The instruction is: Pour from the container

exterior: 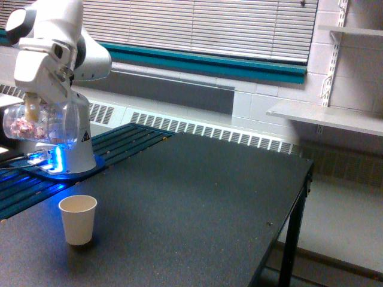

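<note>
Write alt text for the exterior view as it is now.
A white robot arm's gripper holds a clear container of pinkish candies tipped on its side, above a black table. A small cream paper cup stands upright on the table below it, toward the exterior view's left. Window blinds and wall shelves fill the background.

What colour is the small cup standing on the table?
Cream-white, plain with no print; the paper cup shows only in the exterior view, on the dark table.

Paper cup (78, 219), cream-white, upright, near left on dark surface (197, 197); wall shelf (326, 116) far right; window blinds (197, 27) behind.
</note>
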You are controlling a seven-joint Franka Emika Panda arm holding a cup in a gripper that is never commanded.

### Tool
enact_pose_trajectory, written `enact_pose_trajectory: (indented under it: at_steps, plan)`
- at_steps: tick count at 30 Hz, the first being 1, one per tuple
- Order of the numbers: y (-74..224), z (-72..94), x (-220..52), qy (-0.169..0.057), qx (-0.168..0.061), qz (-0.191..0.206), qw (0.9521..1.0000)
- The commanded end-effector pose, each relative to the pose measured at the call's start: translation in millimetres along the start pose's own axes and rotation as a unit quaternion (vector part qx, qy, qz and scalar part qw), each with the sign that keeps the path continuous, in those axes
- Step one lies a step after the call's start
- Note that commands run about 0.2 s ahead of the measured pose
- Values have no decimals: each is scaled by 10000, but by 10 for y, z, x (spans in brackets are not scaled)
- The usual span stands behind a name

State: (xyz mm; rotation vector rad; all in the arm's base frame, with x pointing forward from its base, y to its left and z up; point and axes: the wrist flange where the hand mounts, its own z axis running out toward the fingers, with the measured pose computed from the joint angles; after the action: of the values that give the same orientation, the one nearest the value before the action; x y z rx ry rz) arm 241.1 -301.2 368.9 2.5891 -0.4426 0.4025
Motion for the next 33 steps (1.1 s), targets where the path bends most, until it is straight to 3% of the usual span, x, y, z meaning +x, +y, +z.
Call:
enact_pose_trajectory:
  at_steps: [1,17,33]
  plan:
    - [-11,-87,139,118,-59,-109,9999]
    - [13,-145,152,124,-132,-329,9993]
    - [-124,-59,50,51,-211,-520,9984]
